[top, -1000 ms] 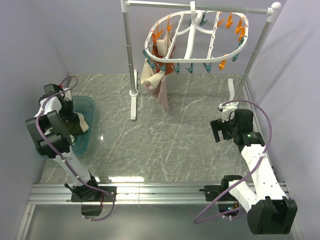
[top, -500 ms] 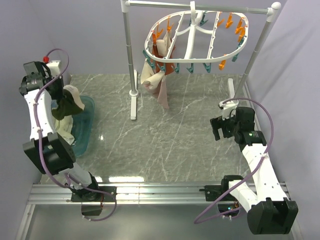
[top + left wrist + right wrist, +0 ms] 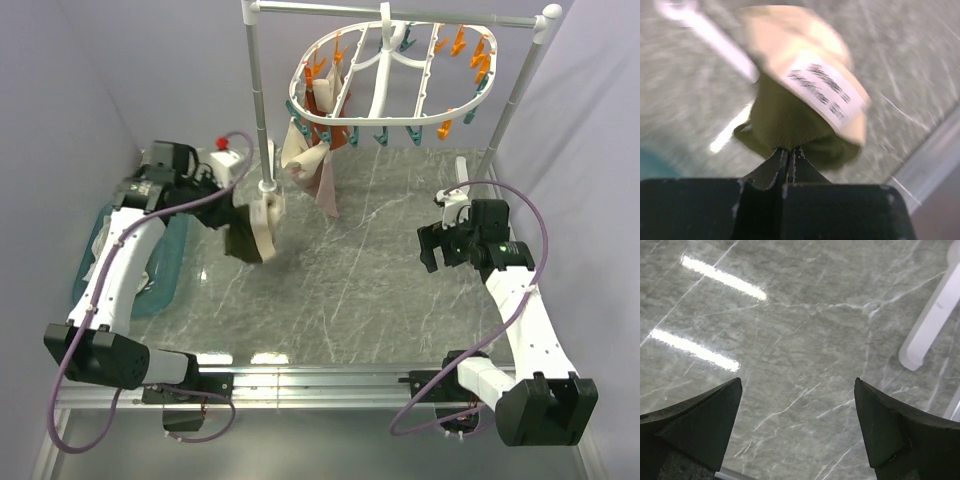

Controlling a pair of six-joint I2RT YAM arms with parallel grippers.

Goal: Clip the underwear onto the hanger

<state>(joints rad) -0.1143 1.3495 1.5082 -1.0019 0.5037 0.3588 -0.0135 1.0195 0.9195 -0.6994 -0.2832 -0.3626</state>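
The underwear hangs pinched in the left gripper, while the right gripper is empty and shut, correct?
One slip: the right gripper is empty but wide open, as the right wrist view shows. The underwear does hang pinched in the left gripper.

hanger (image 3: 390, 75): at the back, hung from the stand's top rail, above the table's (image 3: 340, 300) far part
stand (image 3: 262, 110): at the back, one post on each side of the hanger
garments (image 3: 312, 160): clipped to the hanger's left end, hanging beside the left post
underwear (image 3: 255, 230): pinched in the left gripper (image 3: 789, 157), off the table, near the left post's foot, lower than the hanger
tub (image 3: 165, 275): on the table's left edge, under the left arm
right gripper (image 3: 797, 384): at the right, over bare table, well apart from the underwear
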